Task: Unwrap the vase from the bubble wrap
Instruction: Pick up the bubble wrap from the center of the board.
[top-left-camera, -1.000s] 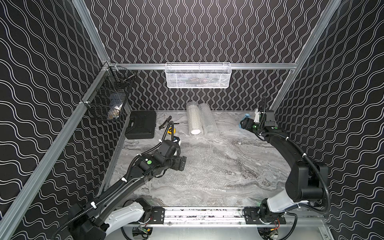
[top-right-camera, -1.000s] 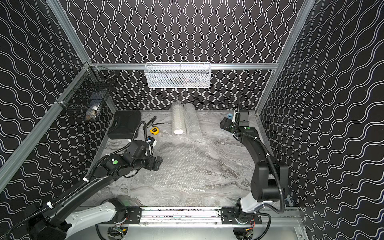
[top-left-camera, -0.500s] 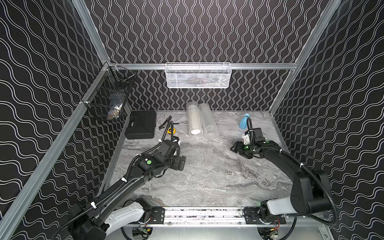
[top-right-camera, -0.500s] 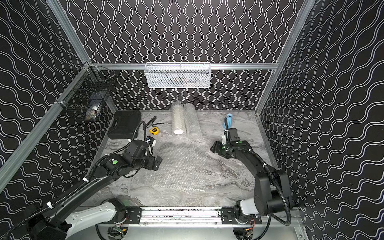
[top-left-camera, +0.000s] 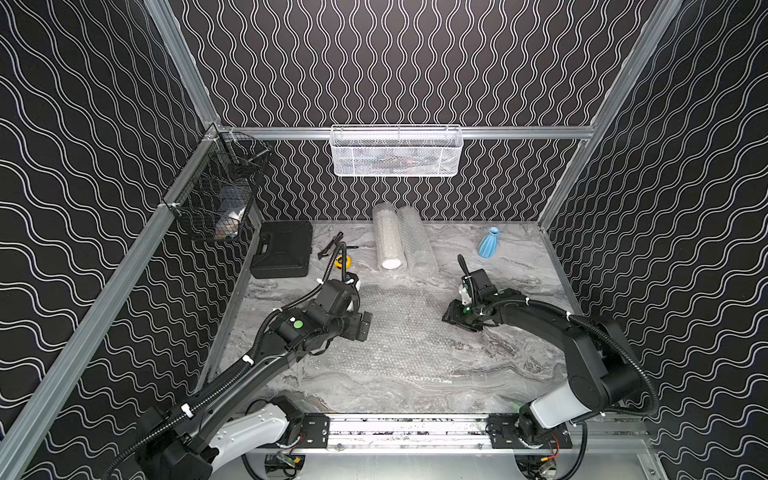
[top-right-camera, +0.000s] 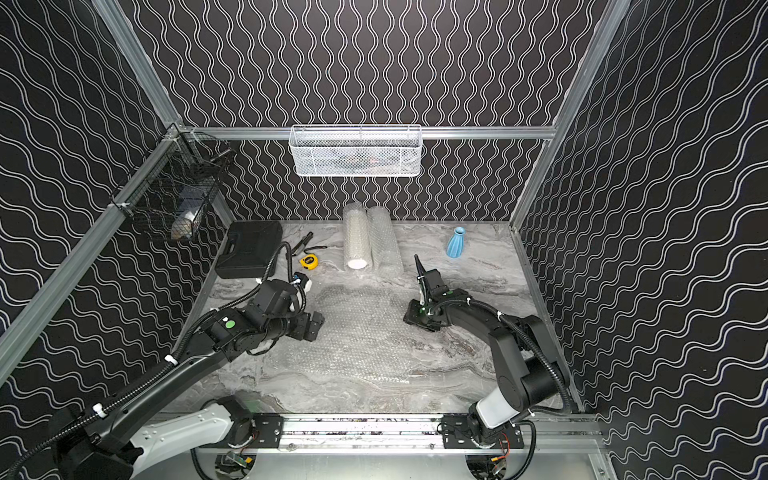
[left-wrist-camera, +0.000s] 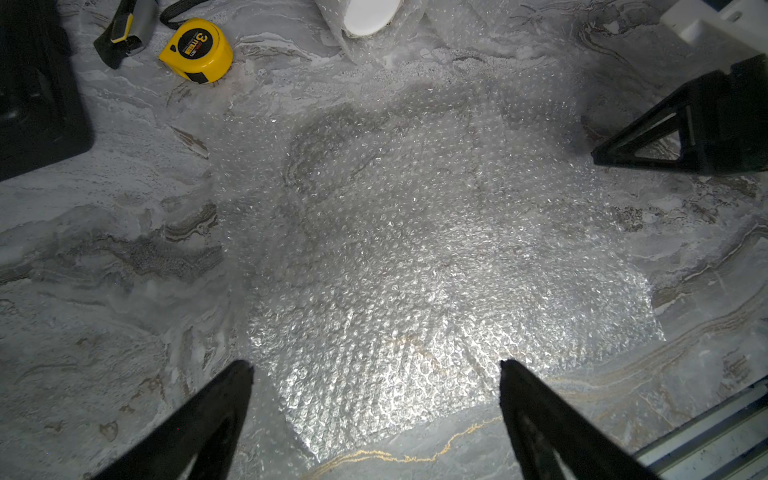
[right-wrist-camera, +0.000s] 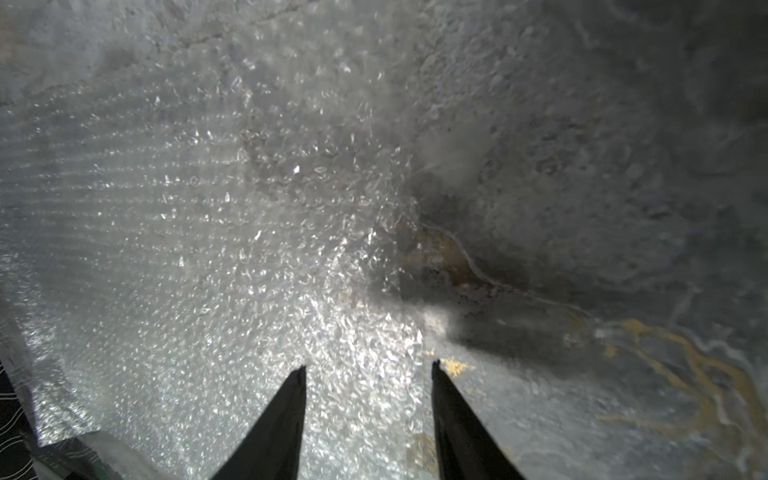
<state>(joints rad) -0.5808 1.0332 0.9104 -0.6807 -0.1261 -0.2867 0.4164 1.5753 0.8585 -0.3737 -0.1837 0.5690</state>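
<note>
Right tool swung from vase to bubble wrap, jaws apart; left tool wide open.

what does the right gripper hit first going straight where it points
Most likely the flat bubble wrap sheet, near its edge on the table; the right gripper points down at it, nothing between. Depth is hard to judge.

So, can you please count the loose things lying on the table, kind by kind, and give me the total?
Bubble wrap rolls: 2
Flat bubble wrap sheet: 1
Blue vase: 1
Black case: 1
Yellow tape measure: 1
Dark hand tool: 1
Total: 7
</note>
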